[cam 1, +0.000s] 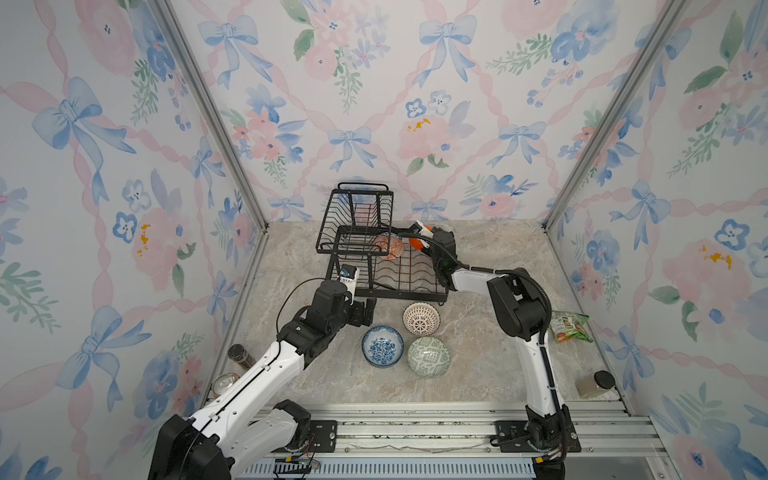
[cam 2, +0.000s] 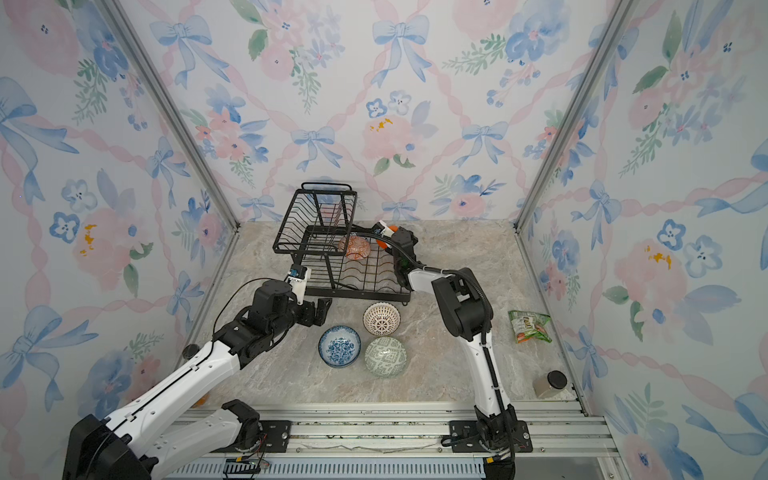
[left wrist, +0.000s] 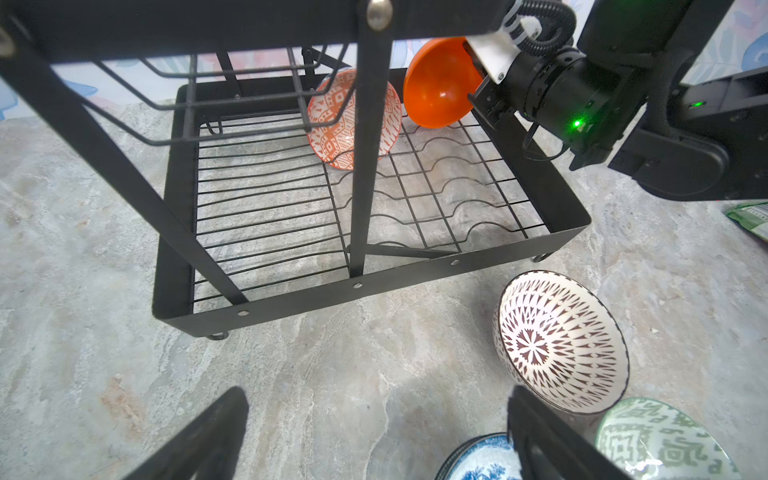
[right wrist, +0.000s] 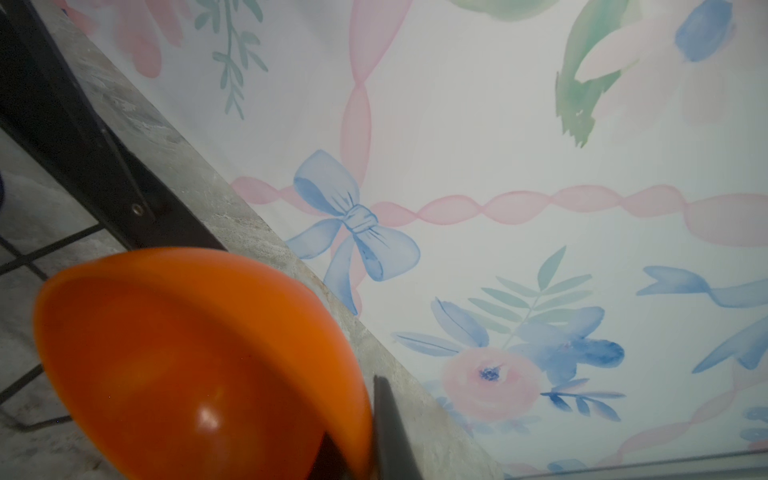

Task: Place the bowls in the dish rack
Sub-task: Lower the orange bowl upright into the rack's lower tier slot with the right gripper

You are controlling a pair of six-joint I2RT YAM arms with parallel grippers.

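The black wire dish rack [cam 1: 409, 296] [cam 2: 365, 294] [left wrist: 374, 286] stands at the back. A red-orange patterned bowl [cam 1: 388, 248] [cam 2: 354, 248] [left wrist: 328, 129] leans on edge in its low tray. My right gripper [cam 1: 420, 243] [right wrist: 357, 432] is shut on the rim of a plain orange bowl [left wrist: 436, 87] [right wrist: 187, 353], held tilted over the tray's far right corner. My left gripper [cam 1: 365, 312] [left wrist: 374, 399] hangs open and empty over bare table in front of the rack. Beside it sit a lattice bowl [cam 1: 421, 318] [left wrist: 561, 345], a blue floral bowl [cam 1: 382, 346] [left wrist: 482, 461] and a grey-green bowl [cam 1: 429, 356] [left wrist: 660, 444].
The rack's raised basket [cam 1: 355, 220] overhangs the tray's left half. A green snack bag [cam 1: 569, 328] and a black-lidded jar [cam 1: 594, 384] lie at the right. A dark jar [cam 1: 241, 355] and a can [cam 1: 224, 382] stand by the left wall.
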